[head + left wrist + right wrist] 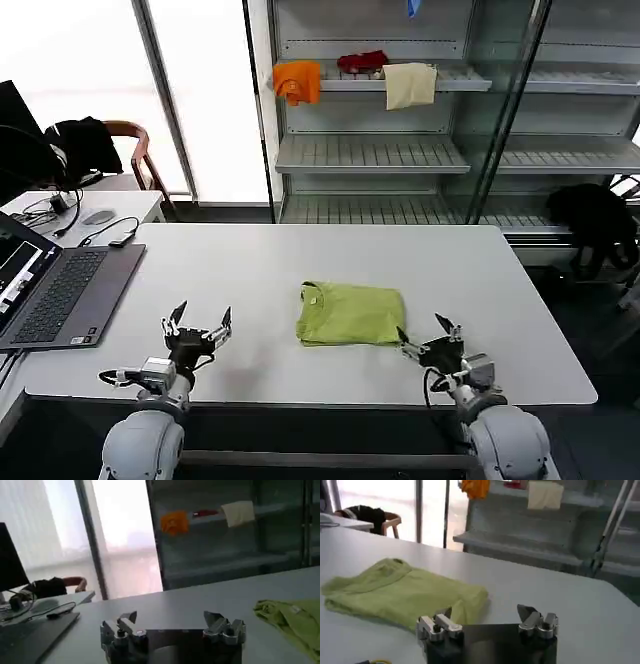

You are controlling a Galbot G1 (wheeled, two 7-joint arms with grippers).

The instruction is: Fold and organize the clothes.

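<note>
The folding is judged to be largely done: the T-shirt [350, 314] is seen as a compact, roughly rectangular bundle lying flat on the surface [250, 270], its collar turned toward the left hand's side. What remains is judged to be tidying or placing the bundle.

The right hand [428, 338] is held low over the near edge of the surface, released, its fingers spread and nothing gripped. The T-shirt lies just beside and ahead of it, the nearest corner of the cloth close to one fingertip; whether they touch cannot be told. The left hand [198, 327] is likewise released and empty, held over the near edge, with the T-shirt well apart from it toward the right hand.

For a next move, a grip on the bundle's near edge would be called for, with all layers caught together, since thin soft cloth is likely to slip open if only the top layer is taken.

A laptop [60, 295] lies beyond the left hand on its outer side, with a cable [112, 235] farther on; neither is in the way. Far beyond both hands a shelf [400, 82] carries an orange cloth [297, 80], a red cloth [362, 62] and a cream cloth [410, 84]. The stretch of surface between hands and T-shirt is bare.
</note>
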